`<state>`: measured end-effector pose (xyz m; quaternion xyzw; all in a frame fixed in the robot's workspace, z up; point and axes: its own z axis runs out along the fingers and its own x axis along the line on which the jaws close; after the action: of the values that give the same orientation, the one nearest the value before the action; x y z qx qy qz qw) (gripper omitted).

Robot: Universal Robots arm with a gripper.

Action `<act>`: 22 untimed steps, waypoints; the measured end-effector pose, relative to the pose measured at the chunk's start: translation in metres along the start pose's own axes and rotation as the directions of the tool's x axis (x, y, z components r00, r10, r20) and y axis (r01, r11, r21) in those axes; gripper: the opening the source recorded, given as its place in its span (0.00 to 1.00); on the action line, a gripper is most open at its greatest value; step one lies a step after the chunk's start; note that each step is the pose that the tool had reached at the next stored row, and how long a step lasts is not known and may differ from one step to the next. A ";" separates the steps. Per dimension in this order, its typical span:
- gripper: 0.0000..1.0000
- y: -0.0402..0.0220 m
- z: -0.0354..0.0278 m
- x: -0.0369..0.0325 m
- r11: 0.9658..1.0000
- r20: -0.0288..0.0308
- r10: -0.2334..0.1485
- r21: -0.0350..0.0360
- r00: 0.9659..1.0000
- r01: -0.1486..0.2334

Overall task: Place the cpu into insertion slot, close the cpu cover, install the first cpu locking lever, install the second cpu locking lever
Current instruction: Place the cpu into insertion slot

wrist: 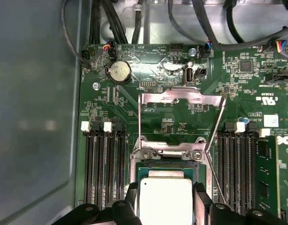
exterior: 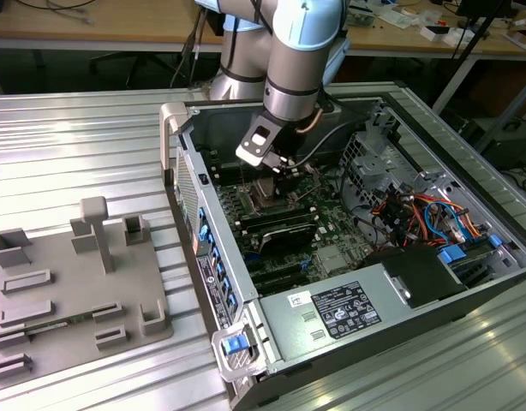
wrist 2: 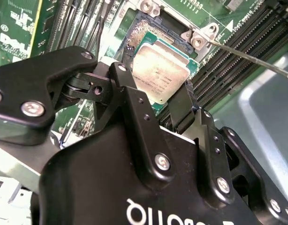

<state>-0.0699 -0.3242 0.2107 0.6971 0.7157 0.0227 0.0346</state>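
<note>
The end effector [wrist 2: 154,90] grips the cpu [wrist 2: 160,75] by two opposite edges, the chip between its fingers, just over the insertion slot [wrist 2: 149,29].

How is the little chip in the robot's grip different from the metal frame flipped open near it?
The cpu is a solid plate; the cpu cover is a frame with an open centre. The cpu sits over the insertion slot, held by the gripper; the cpu cover is swung open, away from the slot. Both are silvery and roughly square.
</note>
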 end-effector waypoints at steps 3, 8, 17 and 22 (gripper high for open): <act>0.55 -0.0007 0.0037 0.0000 1.000 -0.001 -0.009 0.002 1.000 0.009; 0.55 -0.0011 0.0069 -0.0010 1.000 -0.001 -0.014 0.003 1.000 0.014; 0.55 -0.0015 0.0099 -0.0038 1.000 0.000 0.007 0.006 1.000 -0.007; 0.55 -0.0017 0.0122 -0.0039 1.000 0.001 0.008 0.009 1.000 -0.008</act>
<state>-0.0705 -0.3283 0.1985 0.7001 0.7131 0.0194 0.0315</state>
